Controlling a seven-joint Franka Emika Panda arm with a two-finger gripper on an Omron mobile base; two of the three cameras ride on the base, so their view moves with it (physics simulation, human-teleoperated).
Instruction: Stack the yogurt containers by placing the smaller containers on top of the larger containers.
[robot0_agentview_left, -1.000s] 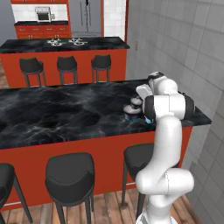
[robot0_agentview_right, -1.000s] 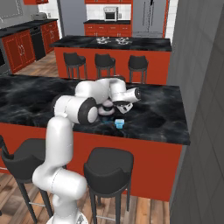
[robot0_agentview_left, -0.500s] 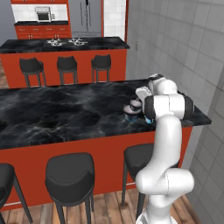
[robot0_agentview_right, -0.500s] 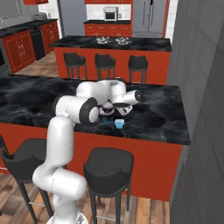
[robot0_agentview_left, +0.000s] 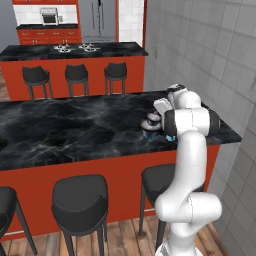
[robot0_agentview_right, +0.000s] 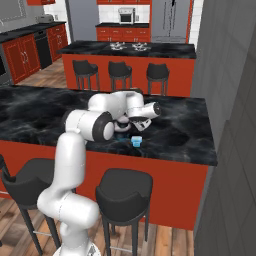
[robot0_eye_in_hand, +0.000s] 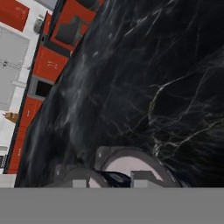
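Observation:
The larger container, a wide squat tub (robot0_agentview_left: 150, 132) with a dark body and a blue base, stands near the right end of the black marble counter (robot0_agentview_left: 75, 125). My gripper (robot0_agentview_left: 154, 119) hovers right over it, shut on a small dark cup (robot0_eye_in_hand: 112, 178). In the hand view the tub's pale pinkish lid (robot0_eye_in_hand: 131, 162) lies just beyond the cup and the fingertips (robot0_eye_in_hand: 144, 177). From the right base view, the gripper (robot0_agentview_right: 129, 121) reaches in over the tub (robot0_agentview_right: 121, 131). A tiny light-blue cup (robot0_agentview_right: 136, 141) sits on the counter at the front edge, a little to the right of the tub.
A grey tiled wall (robot0_agentview_left: 215, 60) closes off the counter's right end. Black stools (robot0_agentview_left: 80, 200) stand along the counter's front. A second island (robot0_agentview_left: 75, 50) with more stools lies behind. The long counter stretches away to the left of the tub.

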